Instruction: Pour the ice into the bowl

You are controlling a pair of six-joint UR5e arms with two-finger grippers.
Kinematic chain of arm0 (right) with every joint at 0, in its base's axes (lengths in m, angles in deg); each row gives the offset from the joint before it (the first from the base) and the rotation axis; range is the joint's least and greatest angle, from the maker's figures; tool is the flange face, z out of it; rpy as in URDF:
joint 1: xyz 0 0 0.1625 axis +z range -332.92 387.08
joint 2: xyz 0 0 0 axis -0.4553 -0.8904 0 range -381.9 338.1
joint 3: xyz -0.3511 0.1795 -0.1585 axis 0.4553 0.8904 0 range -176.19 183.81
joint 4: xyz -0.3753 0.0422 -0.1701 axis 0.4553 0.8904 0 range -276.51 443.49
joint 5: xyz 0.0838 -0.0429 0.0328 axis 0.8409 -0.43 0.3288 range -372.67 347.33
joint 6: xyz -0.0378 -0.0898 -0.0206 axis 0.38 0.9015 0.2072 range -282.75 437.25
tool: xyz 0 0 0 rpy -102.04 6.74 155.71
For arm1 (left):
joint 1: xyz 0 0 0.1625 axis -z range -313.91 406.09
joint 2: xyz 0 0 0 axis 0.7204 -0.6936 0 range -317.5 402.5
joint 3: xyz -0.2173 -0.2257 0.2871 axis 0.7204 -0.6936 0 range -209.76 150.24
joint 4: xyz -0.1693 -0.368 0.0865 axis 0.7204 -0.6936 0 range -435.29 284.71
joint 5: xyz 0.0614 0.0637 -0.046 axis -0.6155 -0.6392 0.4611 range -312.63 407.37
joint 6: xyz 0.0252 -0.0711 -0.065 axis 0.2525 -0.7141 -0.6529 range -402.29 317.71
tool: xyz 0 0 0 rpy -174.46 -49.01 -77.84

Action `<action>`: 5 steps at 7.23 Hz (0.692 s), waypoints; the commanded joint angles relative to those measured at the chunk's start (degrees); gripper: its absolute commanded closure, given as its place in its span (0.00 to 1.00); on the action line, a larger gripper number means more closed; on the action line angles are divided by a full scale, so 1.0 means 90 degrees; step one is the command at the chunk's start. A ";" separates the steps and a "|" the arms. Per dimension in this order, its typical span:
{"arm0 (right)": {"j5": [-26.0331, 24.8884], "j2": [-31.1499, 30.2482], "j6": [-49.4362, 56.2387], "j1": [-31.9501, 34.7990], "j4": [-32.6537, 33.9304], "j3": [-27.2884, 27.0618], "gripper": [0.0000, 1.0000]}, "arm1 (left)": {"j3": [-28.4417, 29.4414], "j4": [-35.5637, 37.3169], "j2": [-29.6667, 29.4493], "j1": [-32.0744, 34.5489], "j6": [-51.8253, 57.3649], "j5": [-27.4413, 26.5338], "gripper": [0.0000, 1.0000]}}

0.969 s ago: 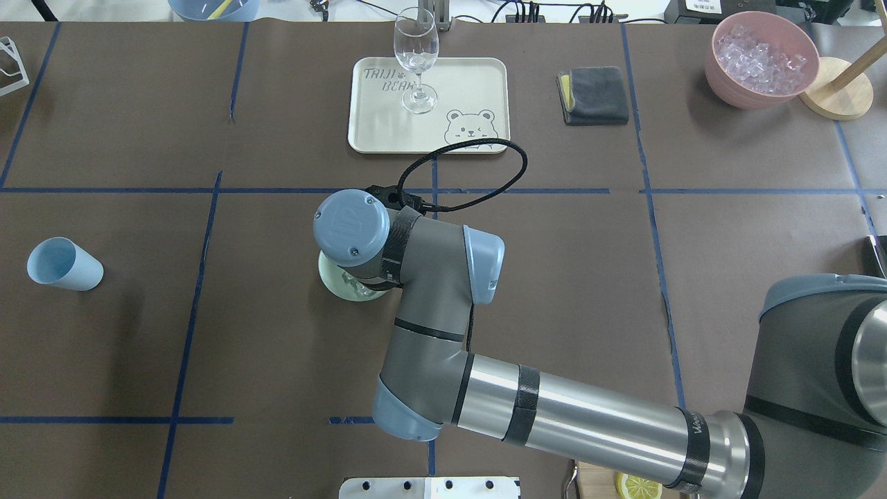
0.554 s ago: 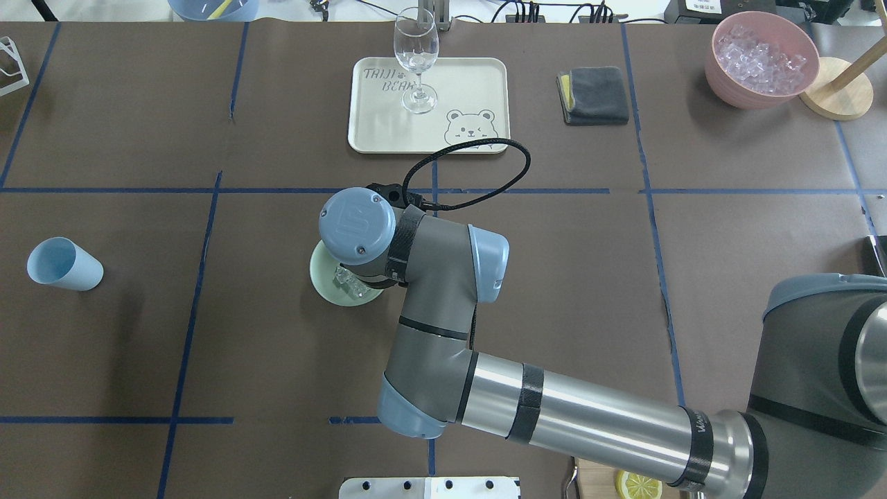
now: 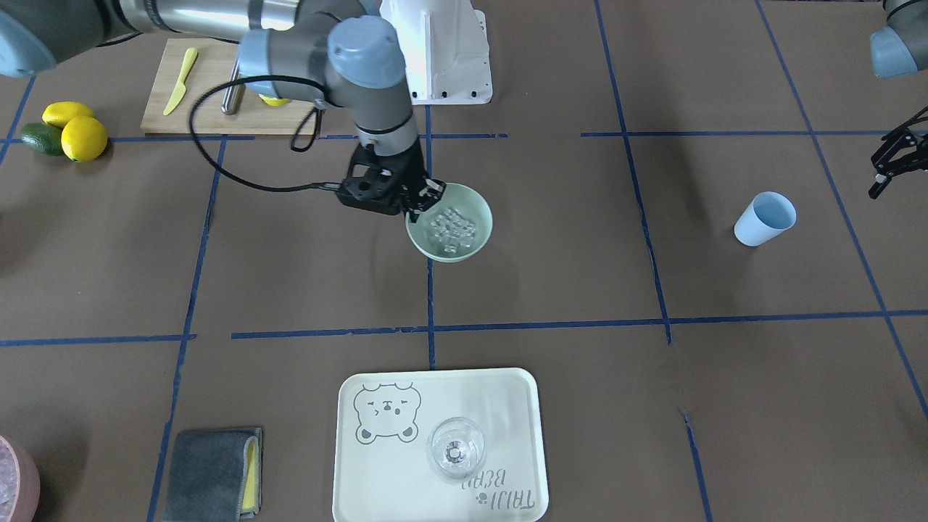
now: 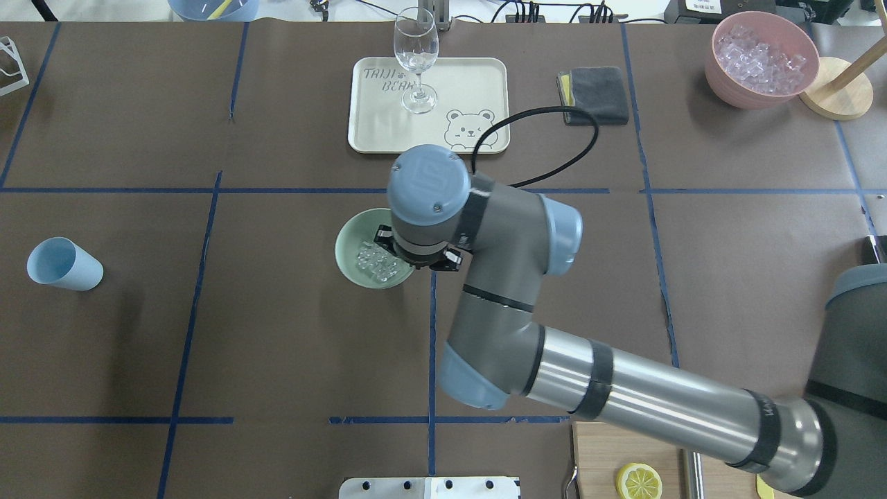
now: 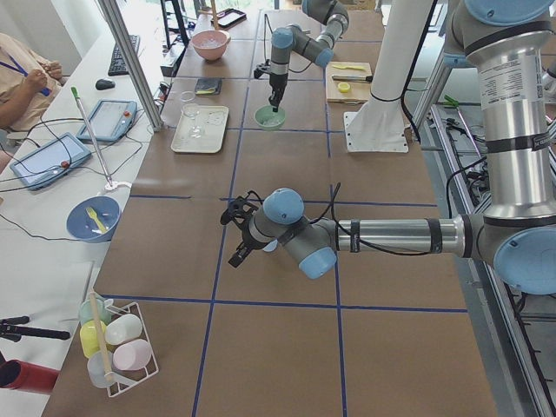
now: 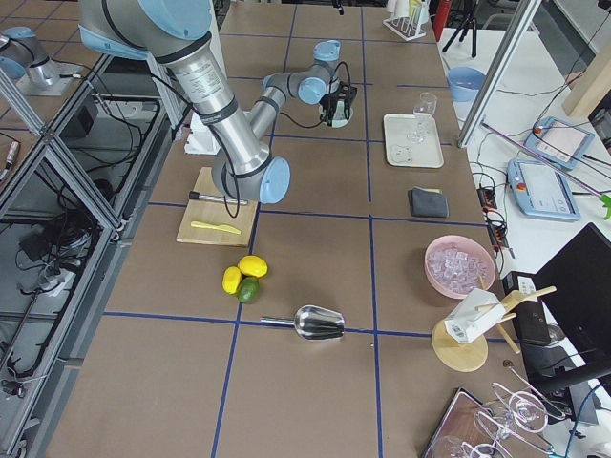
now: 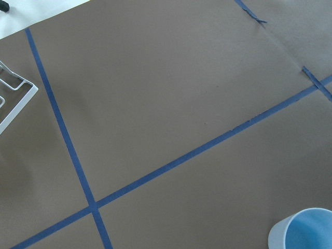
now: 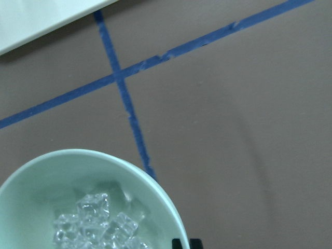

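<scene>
Already the ice (image 3: 451,228) sits in a little heap inside the bowl (image 3: 464,255), and the bowl is up in the air over the middle of the table. So the pouring part looks done to me. I think all that is left is for the arm to carry the bowl away.

The right arm reaches out long across the table. It bends at the wrist so that the end points straight down. The right gripper (image 3: 423,203) is at the bowl's edge, on the side nearer the robot's right. Its fingers are close together and seem to pinch the rim. The wrist hides most of them, though, so I am not sure.

The left gripper (image 3: 886,168) hangs far off to the side, near the blue cup (image 3: 765,217). Its fingers are spread wide and hold nothing. The pink container (image 4: 734,97) with more ice in it is well apart from the bowl, at a far corner of the table.
</scene>
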 commanded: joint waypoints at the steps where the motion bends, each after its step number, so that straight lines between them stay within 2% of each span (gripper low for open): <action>1: 0.0675 -0.1730 0.0590 0.0758 -0.0027 -0.1387 1.00 | 0.0008 0.0000 0.0013 0.0007 -0.0010 0.0008 0.00; 2: 0.1201 -0.2674 0.1668 0.1226 -0.0355 -0.1536 1.00 | 0.0008 0.0019 0.0013 0.0007 -0.0010 0.0017 0.00; 3: 0.1593 -0.3564 0.2239 0.1637 -0.1142 -0.1490 1.00 | -0.0021 0.0020 0.0013 0.0007 -0.0019 0.0018 0.00; 5: 0.1684 -0.4798 0.3391 0.2204 -0.2229 -0.1188 1.00 | -0.0050 0.0049 0.0003 0.0007 -0.0049 0.0008 0.00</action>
